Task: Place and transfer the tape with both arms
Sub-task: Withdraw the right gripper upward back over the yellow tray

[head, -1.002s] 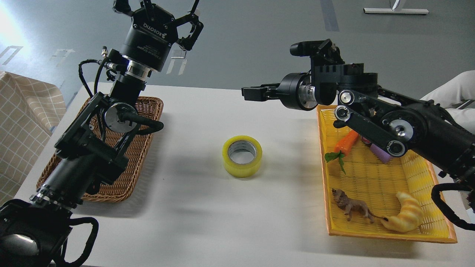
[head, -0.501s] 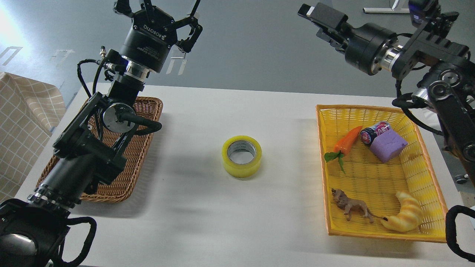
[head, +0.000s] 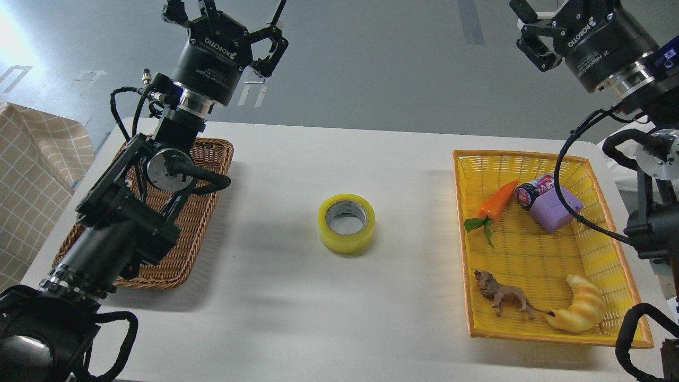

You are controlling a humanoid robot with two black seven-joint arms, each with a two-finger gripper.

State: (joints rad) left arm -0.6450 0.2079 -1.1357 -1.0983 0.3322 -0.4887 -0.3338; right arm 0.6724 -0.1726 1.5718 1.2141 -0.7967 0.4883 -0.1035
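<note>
The tape (head: 346, 223), a yellow roll with a grey-white core, lies flat on the middle of the white table (head: 297, 307), touched by neither gripper. My left gripper (head: 225, 13) is raised high at the back left, above the wicker basket; its fingers are spread, open and empty. My right gripper (head: 530, 29) is raised high at the top right, beyond the yellow basket. Its fingers are partly cut off by the frame edge, look spread and hold nothing. Both are far from the tape.
A brown wicker basket (head: 212, 159) sits at the left under my left arm. A yellow basket (head: 460, 212) at the right holds a toy carrot (head: 496, 199), a can (head: 530, 191), a purple block (head: 554, 209), a toy lion (head: 504, 298) and a croissant toy (head: 581, 307). Checked cloth (head: 32, 175) lies far left.
My right arm has swung from low over the table's back middle up and to the right, uncovering the yellow basket. The left arm and the tape have not moved.
</note>
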